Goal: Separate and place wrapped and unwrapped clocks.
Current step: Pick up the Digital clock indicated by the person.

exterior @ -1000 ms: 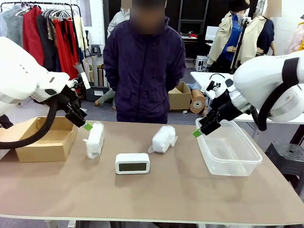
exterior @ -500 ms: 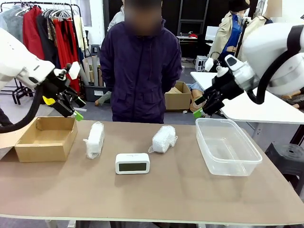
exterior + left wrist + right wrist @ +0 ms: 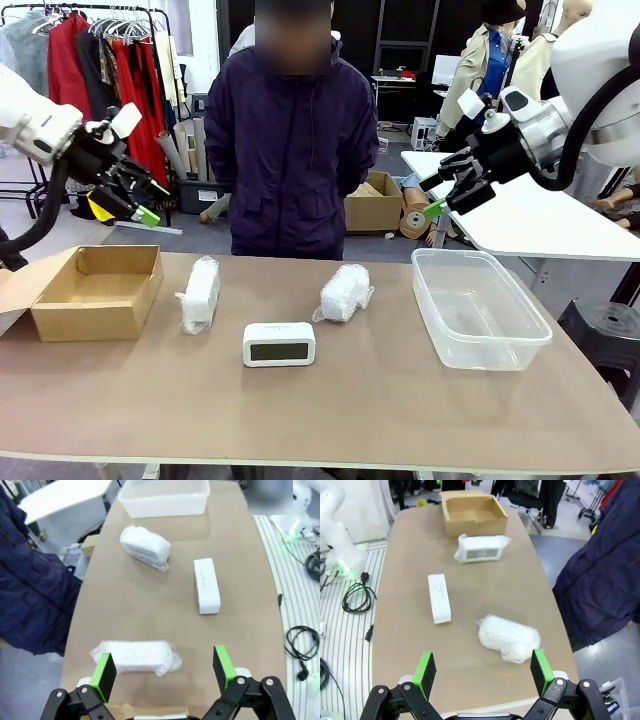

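While both hands hang high over the desk (image 3: 350,410) with fingers spread wide and nothing in them, the thing for you to weigh is which bundle lies under which arm. Your left hand (image 3: 135,200) is up above the far side of the cardboard box (image 3: 60,318), and the nearest task item is the bubble-wrap bundle (image 3: 200,293) just beside that box, below the hand and a little toward the middle of the desk. Its long axis runs from your edge toward the person (image 3: 295,150). In the left wrist view it lies crosswise, roughly in line with the two green pads (image 3: 105,672). My judgement is that you would have to roll the wrist about a quarter turn to close across its narrow width instead of its length.

The second bundle (image 3: 345,292) sits past the middle, between the first one and the clear tub (image 3: 432,305), and your right hand (image 3: 452,196) above the tub's far corner looks the nearer one to it. It lies at a slant in the right wrist view. The bare clock (image 3: 279,344) rests closer to your edge between the two bundles, its long side running left to right, about equally far from either arm.
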You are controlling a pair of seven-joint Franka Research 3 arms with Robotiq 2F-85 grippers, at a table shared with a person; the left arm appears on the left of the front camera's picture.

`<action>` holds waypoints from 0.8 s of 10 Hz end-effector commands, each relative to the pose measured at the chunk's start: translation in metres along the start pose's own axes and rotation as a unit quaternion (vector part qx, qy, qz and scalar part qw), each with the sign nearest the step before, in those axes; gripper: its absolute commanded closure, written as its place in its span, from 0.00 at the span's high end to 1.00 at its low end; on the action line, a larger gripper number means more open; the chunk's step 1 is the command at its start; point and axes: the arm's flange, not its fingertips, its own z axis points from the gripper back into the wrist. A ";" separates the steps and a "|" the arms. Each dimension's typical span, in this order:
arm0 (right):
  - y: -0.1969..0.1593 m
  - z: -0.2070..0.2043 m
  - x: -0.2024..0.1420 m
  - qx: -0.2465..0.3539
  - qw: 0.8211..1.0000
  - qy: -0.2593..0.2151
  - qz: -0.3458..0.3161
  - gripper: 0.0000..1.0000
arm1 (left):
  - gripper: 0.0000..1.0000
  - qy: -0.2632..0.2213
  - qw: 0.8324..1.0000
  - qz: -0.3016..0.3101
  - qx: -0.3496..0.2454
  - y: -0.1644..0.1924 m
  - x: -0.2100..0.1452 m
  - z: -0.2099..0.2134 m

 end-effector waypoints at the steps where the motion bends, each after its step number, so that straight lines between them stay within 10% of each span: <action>1: -0.009 0.003 -0.006 0.009 0.999 -0.027 0.018 1.00 | 1.00 -0.015 1.000 0.026 -0.002 0.006 0.002 0.008; 8: -0.006 0.005 -0.014 0.017 1.000 -0.007 -0.003 1.00 | 1.00 -0.002 1.000 0.012 0.000 0.005 0.000 0.012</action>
